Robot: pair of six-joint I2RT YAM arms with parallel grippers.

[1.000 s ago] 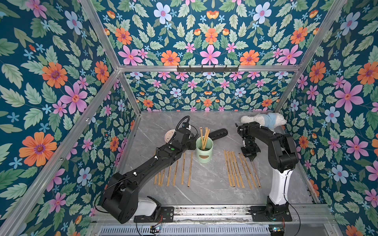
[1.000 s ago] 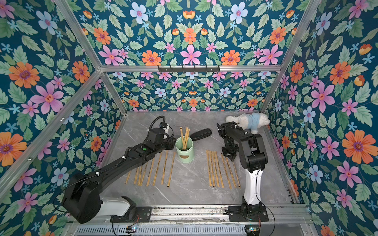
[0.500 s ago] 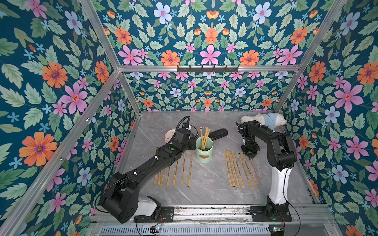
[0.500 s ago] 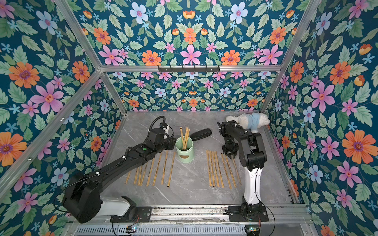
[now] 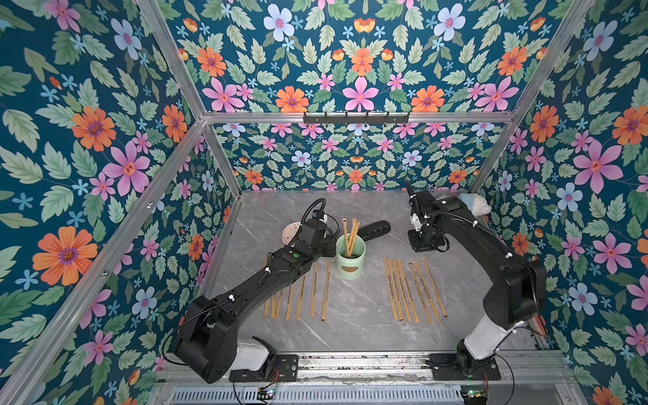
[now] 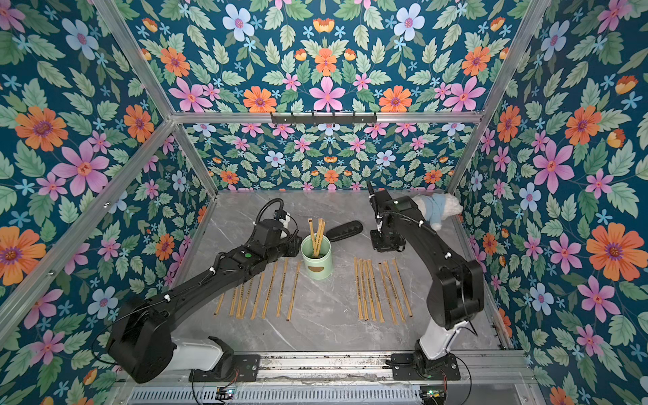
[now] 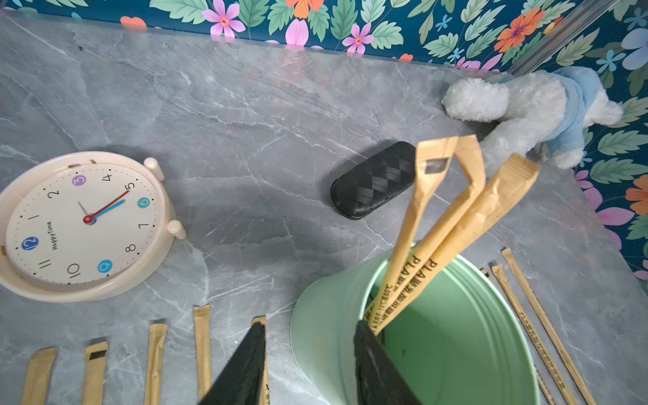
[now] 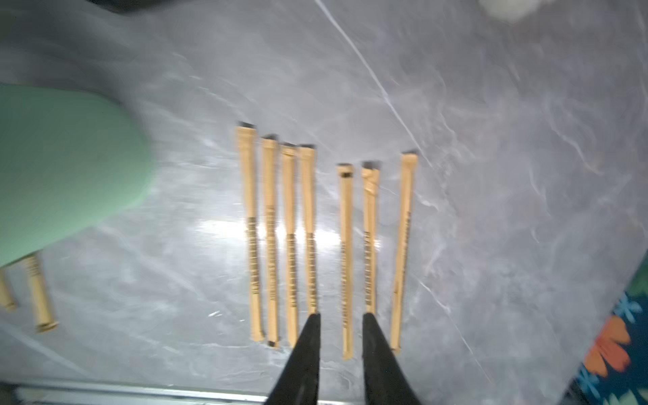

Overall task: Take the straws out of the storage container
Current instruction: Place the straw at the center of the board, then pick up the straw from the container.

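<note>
**Right row of straws** (image 5: 413, 291): I count seven. They lie flat and side by side on the grey marble table (image 5: 350, 326), lower right of centre in both top views. The dark print along each is too blurred for me to read.

**Left row of straws** (image 6: 280, 291): these lie flat, lower left of centre, partly under the left arm.

**Storage container** (image 5: 349, 261): mint green and upright at centre, between the two rows. Its brown half-oval label shows no lettering I can make out. Three straws (image 7: 452, 217) stand leaning inside; I read "PLA", then characters I cannot decipher.

**Left gripper** (image 7: 308, 324): the jaws are apart, with one finger inside the container's rim and the other outside — I see nothing pinched.

**Right gripper** (image 8: 340, 315): the jaws are slightly parted and empty, just behind the right row in both top views.

**Clock** (image 7: 84, 224): cream and round, lying face up to the left of the container. The dial is marked "HappyTime", with numerals 1–12.

**Black case** (image 5: 375, 229): woven texture, just behind the container.

**Plush toy** (image 6: 434, 208): white with a light-blue garment, in the far right corner.
</note>
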